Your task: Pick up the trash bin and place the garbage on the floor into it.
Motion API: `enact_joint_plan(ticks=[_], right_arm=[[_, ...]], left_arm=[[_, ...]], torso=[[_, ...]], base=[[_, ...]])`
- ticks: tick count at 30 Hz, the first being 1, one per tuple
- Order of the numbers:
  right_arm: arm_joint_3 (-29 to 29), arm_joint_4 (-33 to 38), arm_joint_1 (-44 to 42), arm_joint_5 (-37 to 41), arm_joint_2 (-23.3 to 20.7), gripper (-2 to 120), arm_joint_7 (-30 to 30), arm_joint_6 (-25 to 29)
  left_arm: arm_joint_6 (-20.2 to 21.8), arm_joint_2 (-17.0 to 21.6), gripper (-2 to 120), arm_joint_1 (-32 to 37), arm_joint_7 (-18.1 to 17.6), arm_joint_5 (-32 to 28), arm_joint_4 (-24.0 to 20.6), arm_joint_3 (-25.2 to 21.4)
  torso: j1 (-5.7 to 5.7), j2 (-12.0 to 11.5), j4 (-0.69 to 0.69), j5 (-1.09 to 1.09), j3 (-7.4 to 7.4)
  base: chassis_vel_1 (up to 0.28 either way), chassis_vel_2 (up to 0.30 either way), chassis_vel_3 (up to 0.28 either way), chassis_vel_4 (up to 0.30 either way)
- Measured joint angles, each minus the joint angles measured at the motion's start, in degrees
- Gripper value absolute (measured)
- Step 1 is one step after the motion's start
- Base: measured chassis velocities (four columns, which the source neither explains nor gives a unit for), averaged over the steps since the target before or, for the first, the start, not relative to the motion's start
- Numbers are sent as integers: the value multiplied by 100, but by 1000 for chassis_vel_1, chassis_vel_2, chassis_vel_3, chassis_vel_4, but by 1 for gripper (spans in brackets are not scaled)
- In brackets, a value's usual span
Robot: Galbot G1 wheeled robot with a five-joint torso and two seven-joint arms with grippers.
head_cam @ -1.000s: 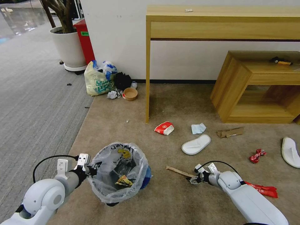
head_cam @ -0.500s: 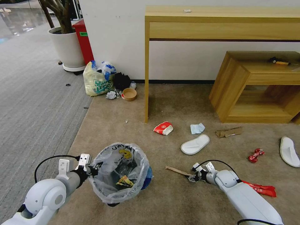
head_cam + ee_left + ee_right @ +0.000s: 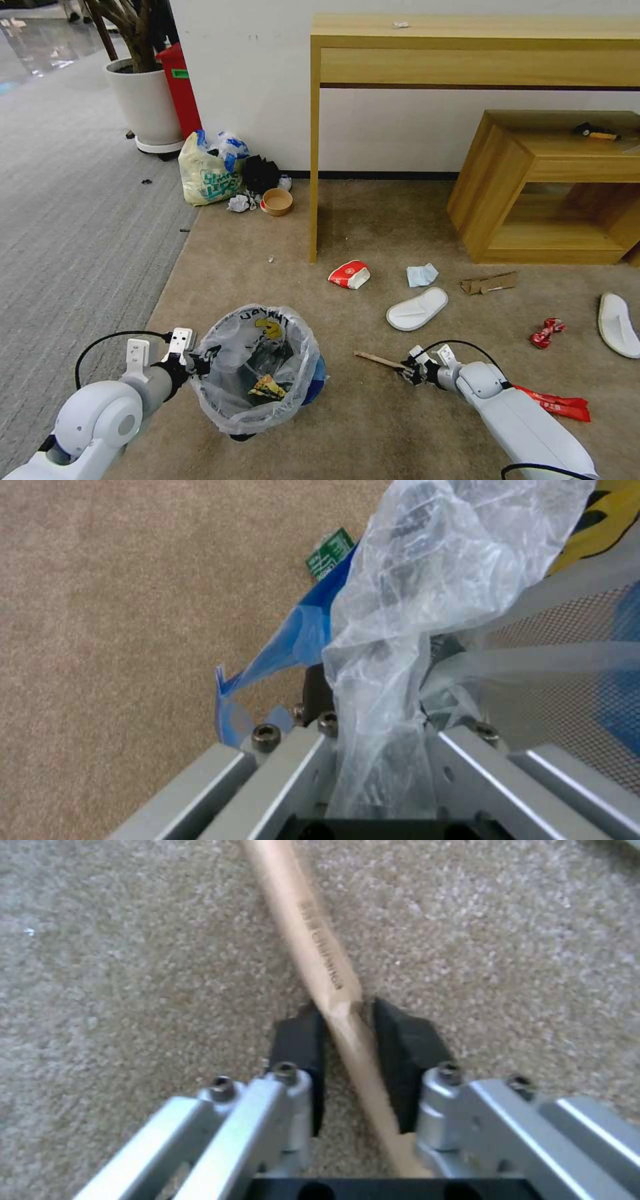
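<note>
The trash bin [image 3: 257,367], black and blue with a crinkly clear liner, hangs at the lower left over the beige floor [image 3: 373,427]. My left gripper [image 3: 197,365] is shut on its rim, and the liner [image 3: 433,580] bunches between the fingers of the left gripper [image 3: 373,740]. To the right of the bin, my right gripper [image 3: 408,370] is closing on a wooden stick [image 3: 380,361]. Up close, the stick [image 3: 313,940] runs between the black pads of the right gripper [image 3: 347,1040]. More garbage lies beyond: a red carton [image 3: 350,273], a white slipper [image 3: 417,309], a cardboard scrap [image 3: 490,283] and a red wrapper [image 3: 548,332].
A tall wooden table leg [image 3: 314,167] and a low wooden shelf [image 3: 533,193] stand ahead by the wall. A yellowish bag [image 3: 207,175], a brown bowl [image 3: 277,201] and a plant pot [image 3: 147,100] sit at the back left. Grey ribbed carpet [image 3: 73,220] borders the left.
My right gripper is still closing on the wooden stick, and the stick still lies on the floor. The left arm and the bin have stayed in place.
</note>
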Motion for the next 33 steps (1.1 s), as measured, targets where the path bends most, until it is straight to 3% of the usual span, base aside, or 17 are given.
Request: enact_joint_plan(ticks=[5, 15, 20, 24, 30, 33], right_arm=[[25, -25, -25, -18, 1, 0, 9, 13], [162, 253, -133, -1, -16, 0, 134, -19], [444, 790, -102, 231, -115, 0, 255, -53], [700, 1786, -24, 757, -364, 0, 340, -160], [872, 2525, 48, 1253, -545, 0, 423, -282], [918, 3279, 193, 1691, -675, 0, 536, -390]], left_arm=[[0, -8, 0, -25, -9, 0, 9, 49], [0, -5, 0, -30, -12, -3, 15, 36], [0, 10, 0, -24, -7, -24, 4, 3], [0, 34, 0, -17, -5, -31, 1, -21], [0, 62, 0, -26, -9, -36, -5, 2], [0, 117, 0, -70, -32, -50, -6, 98]], torso=[[0, -2, 4, 3, 1], [2, -4, -2, 8, 5], [2, -4, -4, 1, 4], [2, -4, -2, -1, 2], [2, -4, -2, 0, 2], [1, -3, -3, 0, 2]], base=[[0, 0, 0, 0], [0, 0, 0, 0], [0, 0, 0, 0], [0, 0, 0, 0], [0, 0, 0, 0], [0, 0, 0, 0]])
